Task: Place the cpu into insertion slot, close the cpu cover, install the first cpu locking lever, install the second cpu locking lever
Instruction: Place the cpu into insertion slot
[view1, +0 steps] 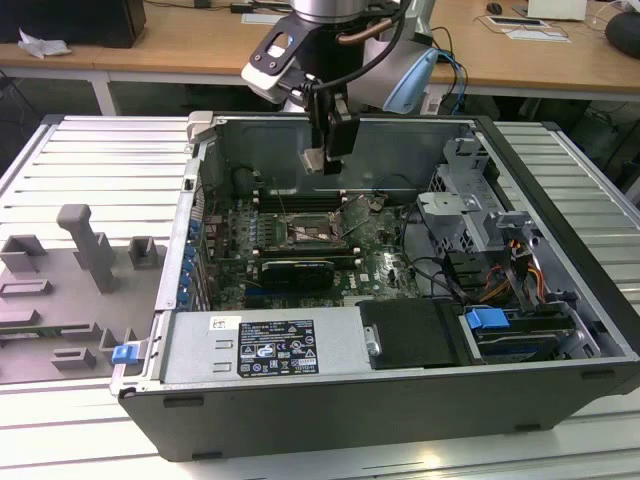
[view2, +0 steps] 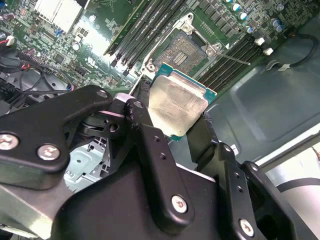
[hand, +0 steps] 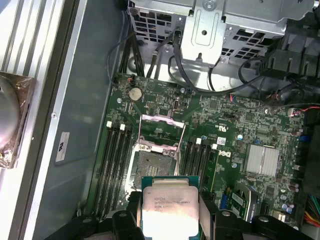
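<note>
1. Setting: a workshop with wooden desks (view1: 500, 60) behind. A slatted metal table (view1: 100, 150) carries an open computer case (view1: 560, 180) lying on its side.
2. The cpu (view1: 313, 158) is clear of the board, in the air above the case's interior and near its far wall in the exterior view. It rests on nothing.
3. The gripper (view1: 322, 160) is closed on the cpu. In the second wrist view the black fingers (view2: 142, 120) press two opposite edges of the chip (view2: 177, 102), whose metal top faces the camera.
4. In the first wrist view the insertion slot (hand: 152, 162) is bare. It lies between the two banks of memory slots (hand: 114, 160), near the middle of the motherboard (hand: 225, 115).
5. The cpu cover (hand: 162, 118) stands swung up on its hinge at the socket's edge, leaving the opening free. A thin locking lever (view2: 232, 58) juts out beside the socket, released.
6. Step in hand, by judgement: the first one, placing the cpu. The cover and both levers are not yet dealt with.
7. That step calls for the chip to be square over the socket, level, and lowered without force. A tilt could damage the contacts.
8. View comparison: the exterior view gives the chip's height above the board. The first wrist view gives its lateral offset, with the cpu (hand: 167, 207) just short of the socket. The second wrist view gives the grip itself.
</note>
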